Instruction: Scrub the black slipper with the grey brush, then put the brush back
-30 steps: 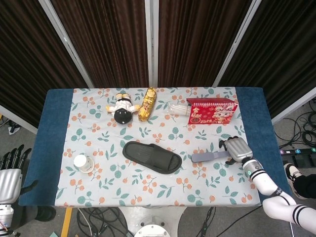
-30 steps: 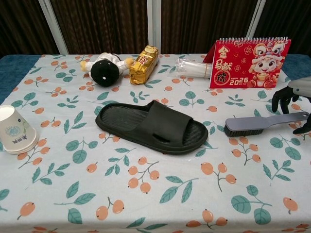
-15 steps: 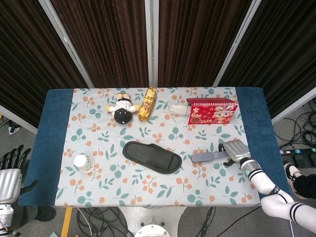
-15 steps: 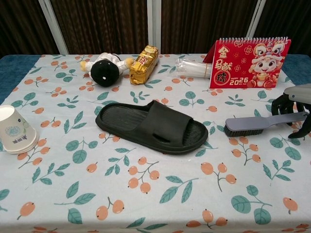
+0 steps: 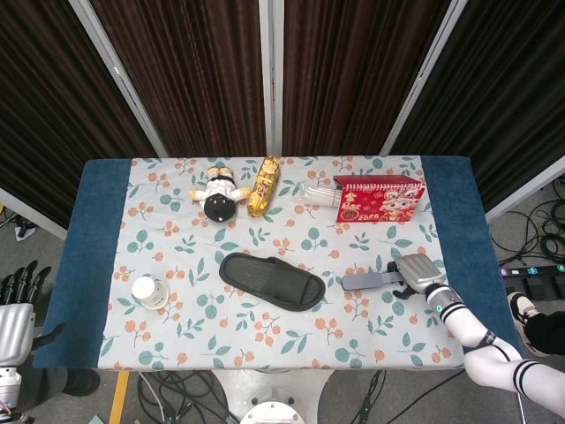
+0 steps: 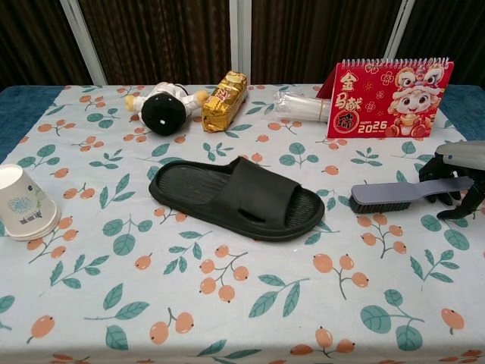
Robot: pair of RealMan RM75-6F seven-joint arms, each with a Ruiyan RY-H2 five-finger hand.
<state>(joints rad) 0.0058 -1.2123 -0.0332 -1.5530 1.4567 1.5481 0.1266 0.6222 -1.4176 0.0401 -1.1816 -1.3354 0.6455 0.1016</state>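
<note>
At the table's right side, I have my right hand [image 6: 456,180] over the handle end of the grey brush [image 6: 402,192], fingers curled down around the handle; from the chest view it appears to grip it, though the edge of the frame cuts off part of the hand. The brush lies flat on the patterned cloth [image 5: 265,340], bristle end pointing toward the black slipper [image 6: 236,198], which sits near the middle of the table, just apart from the brush. My left hand [image 5: 16,300] hangs off the table's left edge, fingers apart and holding nothing. A paper cup [image 6: 23,203] stands upside down at the left; 1 red calendar [image 6: 390,87] stands behind the brush.
</note>
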